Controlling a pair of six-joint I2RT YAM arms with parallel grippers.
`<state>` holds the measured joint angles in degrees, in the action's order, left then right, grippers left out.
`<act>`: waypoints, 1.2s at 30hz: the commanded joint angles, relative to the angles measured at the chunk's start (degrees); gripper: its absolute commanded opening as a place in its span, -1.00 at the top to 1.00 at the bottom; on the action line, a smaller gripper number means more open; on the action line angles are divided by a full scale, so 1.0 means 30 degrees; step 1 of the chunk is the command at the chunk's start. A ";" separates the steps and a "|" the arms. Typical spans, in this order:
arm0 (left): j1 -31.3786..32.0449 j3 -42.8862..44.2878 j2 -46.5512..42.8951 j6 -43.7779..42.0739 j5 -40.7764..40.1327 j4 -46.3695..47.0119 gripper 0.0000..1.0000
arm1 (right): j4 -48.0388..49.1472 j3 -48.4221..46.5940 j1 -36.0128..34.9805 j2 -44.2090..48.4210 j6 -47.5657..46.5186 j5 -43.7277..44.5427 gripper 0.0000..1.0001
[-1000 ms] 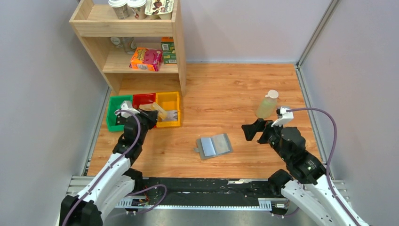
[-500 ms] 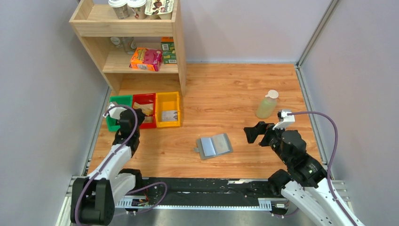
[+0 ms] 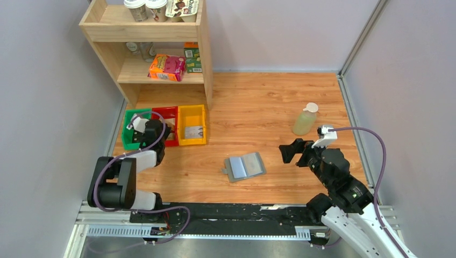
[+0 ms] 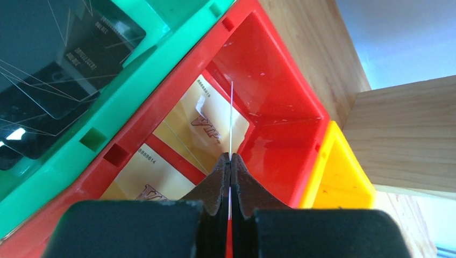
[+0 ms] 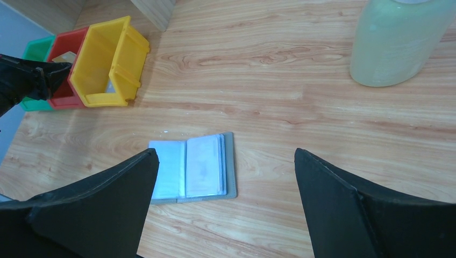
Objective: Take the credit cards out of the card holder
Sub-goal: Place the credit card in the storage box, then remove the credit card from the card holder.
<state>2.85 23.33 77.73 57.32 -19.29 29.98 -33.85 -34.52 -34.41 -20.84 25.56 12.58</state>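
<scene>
The grey card holder (image 3: 246, 166) lies open on the wooden table, its pale bluish slots (image 5: 193, 166) facing up. My right gripper (image 3: 287, 150) hovers to its right, wide open and holding nothing (image 5: 226, 153). My left gripper (image 3: 162, 129) is over the red bin (image 3: 164, 111), pointing down into it. Its jaws (image 4: 230, 157) are shut on a credit card (image 4: 231, 118), which shows edge-on as a thin pale line. Two tan credit cards (image 4: 215, 115) (image 4: 145, 177) lie flat on the red bin's floor (image 4: 269, 70).
A green bin (image 3: 129, 134) and a yellow bin (image 3: 192, 110) flank the red one, and the green bin holds a dark flat object (image 4: 64, 59). A wooden shelf (image 3: 156, 54) stands behind the bins. A pale green bottle (image 3: 305, 119) stands beyond my right gripper.
My left arm has folded back toward its base, drawing the gripper and card left from the red and yellow bins' boundary. My right arm moved slightly nearer, then held still.
</scene>
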 commanded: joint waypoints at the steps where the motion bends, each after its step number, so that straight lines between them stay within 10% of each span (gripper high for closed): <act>1: -0.0130 0.0455 0.1069 0.0844 0.0482 0.2459 0.92 | 0.0412 0.0024 0.0045 -0.0055 -0.0317 0.0465 -1.00; 8: -0.0130 -0.0277 -0.0333 0.0671 0.0102 0.1437 0.00 | 0.0237 -0.0094 0.0045 0.0033 -0.0317 0.0554 -1.00; 17: -0.0130 -0.0132 -0.4755 -0.0238 0.0452 -0.3396 -0.57 | 0.0091 -0.0503 0.0045 -0.0405 -0.0288 0.0057 -1.00; 28: 0.1185 0.2940 -1.0235 -0.4103 0.5253 -1.2911 -0.65 | 0.0850 -0.0885 0.0045 -0.3625 0.0531 -0.3162 -1.00; 36: 0.8031 0.4993 -0.9744 -0.4810 0.6840 -1.4973 -0.44 | 0.2314 -0.0505 0.0016 -0.7491 0.1878 -0.5568 -0.95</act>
<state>18.61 34.89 46.72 45.50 -2.70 -9.91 -31.94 -35.27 -34.41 -39.44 28.34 0.89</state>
